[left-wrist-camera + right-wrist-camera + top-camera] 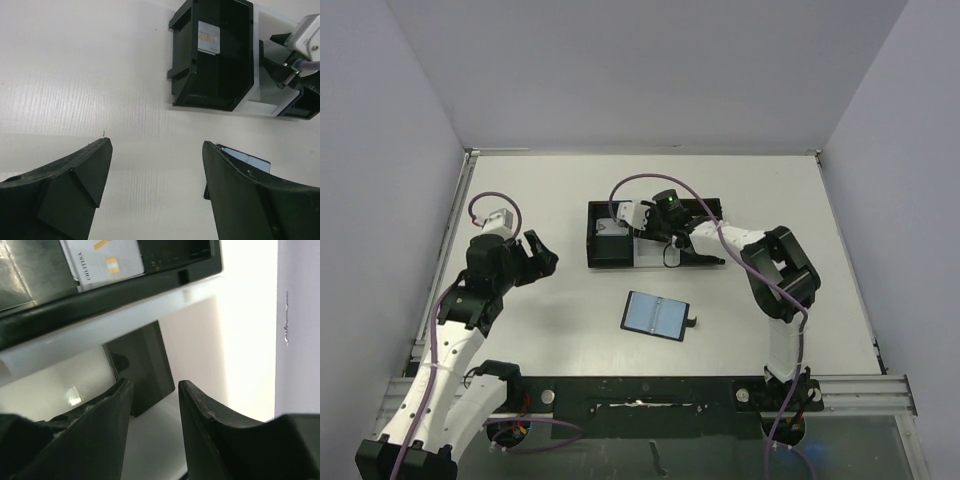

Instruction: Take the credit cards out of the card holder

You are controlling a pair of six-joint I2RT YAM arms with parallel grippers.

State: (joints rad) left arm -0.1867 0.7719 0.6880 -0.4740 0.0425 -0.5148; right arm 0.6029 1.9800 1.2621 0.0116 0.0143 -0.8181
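White table [540, 190], grey walls [380, 100]; card holder [655, 316] open nr ctr

card holder [248, 161] mostly behind left gripper [157, 145]

The card holder [656, 316] is finished in blue-grey across its inner pockets, edged in black with a black tab. The credit card [208, 37] is coloured pale grey and marked with yellow-gold print. The box [235, 55] is coloured black, and the table [570, 330] is surfaced in plain white.
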